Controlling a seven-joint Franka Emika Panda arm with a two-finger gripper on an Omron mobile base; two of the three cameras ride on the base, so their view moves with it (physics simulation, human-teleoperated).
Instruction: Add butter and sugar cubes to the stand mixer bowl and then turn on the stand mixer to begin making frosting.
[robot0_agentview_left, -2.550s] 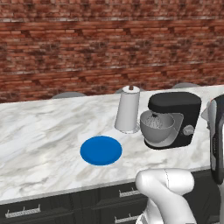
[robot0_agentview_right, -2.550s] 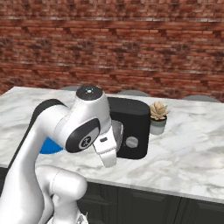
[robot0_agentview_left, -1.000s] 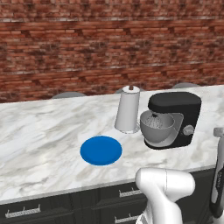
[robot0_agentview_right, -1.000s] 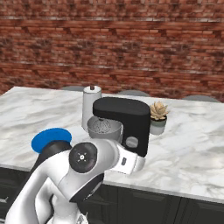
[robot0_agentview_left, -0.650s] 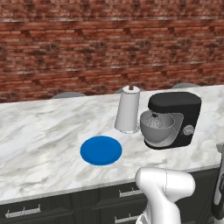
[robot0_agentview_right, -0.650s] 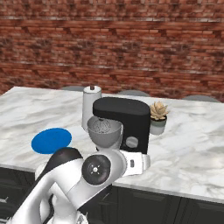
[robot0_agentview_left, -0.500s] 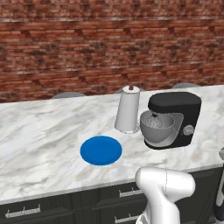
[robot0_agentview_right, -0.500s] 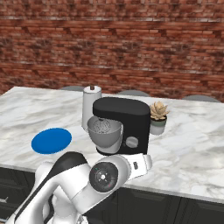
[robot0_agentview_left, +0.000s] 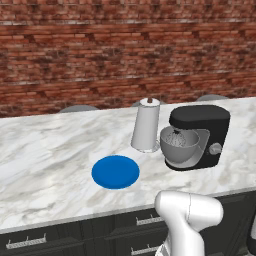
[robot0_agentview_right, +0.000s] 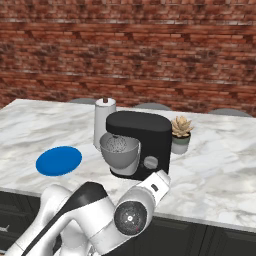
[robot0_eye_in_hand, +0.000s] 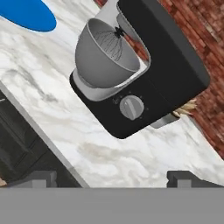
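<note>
The black stand mixer (robot0_agentview_left: 200, 135) (robot0_agentview_right: 142, 140) (robot0_eye_in_hand: 168, 57) stands on the marble counter, head down, with its whisk inside the grey metal bowl (robot0_agentview_left: 179, 147) (robot0_agentview_right: 119, 150) (robot0_eye_in_hand: 103, 57). Its silver knob (robot0_eye_in_hand: 131, 107) (robot0_agentview_right: 150, 162) (robot0_agentview_left: 216, 148) faces the counter's front edge. My gripper (robot0_eye_in_hand: 111, 180) is open with nothing between its fingers. It hangs low at the counter's front edge, just before the knob side of the mixer. In the right base view, my white hand (robot0_agentview_right: 156, 184) sits right below the knob. The butter is out of view, and so are the sugar cubes.
A blue round plate (robot0_agentview_left: 115, 171) (robot0_agentview_right: 58, 160) (robot0_eye_in_hand: 26, 13) lies bare, left of the mixer. A tall white roll (robot0_agentview_left: 146, 125) (robot0_agentview_right: 104, 120) stands behind the bowl. A small potted plant (robot0_agentview_right: 180, 132) sits behind the mixer, to its right. Dark cabinet drawers (robot0_agentview_left: 30, 242) run under the counter.
My arm has folded down from above the counter to its front edge, and the hand has sunk low in front of the mixer. The things on the counter have stayed put.
</note>
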